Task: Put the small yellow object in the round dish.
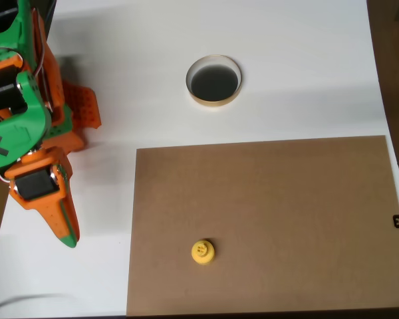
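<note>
As we look down from the overhead view, we see the small yellow object [202, 252] standing upright on a brown board [306, 219], near the board's lower left part, at about 8 o'clock from the board's middle. It has a round base and a narrower knob on top. Nothing touches it.

The round dish [214, 98] sits on the white surface [299, 66], not on the board, at about 12 o'clock from the yellow piece and well apart from it. Its rim is pale and its inside is dark and glossy. The dish is just beyond the upper edge of the board.

The orange and green arm [26, 126] is at the left side of the picture, at about 9 o'clock from the dish. Its fingers [63, 222] point down toward 6 o'clock and appear pressed together into one narrow tip, holding nothing. They are well apart from the yellow piece, at about 9 o'clock from it, over the white surface beside the board.
</note>
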Action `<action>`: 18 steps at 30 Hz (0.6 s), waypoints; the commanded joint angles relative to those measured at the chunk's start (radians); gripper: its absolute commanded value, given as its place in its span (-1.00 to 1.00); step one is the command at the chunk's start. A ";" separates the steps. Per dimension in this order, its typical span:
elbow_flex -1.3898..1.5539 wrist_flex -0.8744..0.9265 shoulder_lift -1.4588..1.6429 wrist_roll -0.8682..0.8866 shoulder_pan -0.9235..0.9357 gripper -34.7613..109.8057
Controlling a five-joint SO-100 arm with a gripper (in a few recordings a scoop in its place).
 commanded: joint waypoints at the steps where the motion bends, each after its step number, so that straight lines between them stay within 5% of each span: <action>1: 0.014 -0.040 0.025 0.110 0.100 -0.52; 13: 0.012 -0.038 0.023 0.064 0.078 -0.51; 18: -0.014 -0.017 0.021 0.037 0.058 -0.35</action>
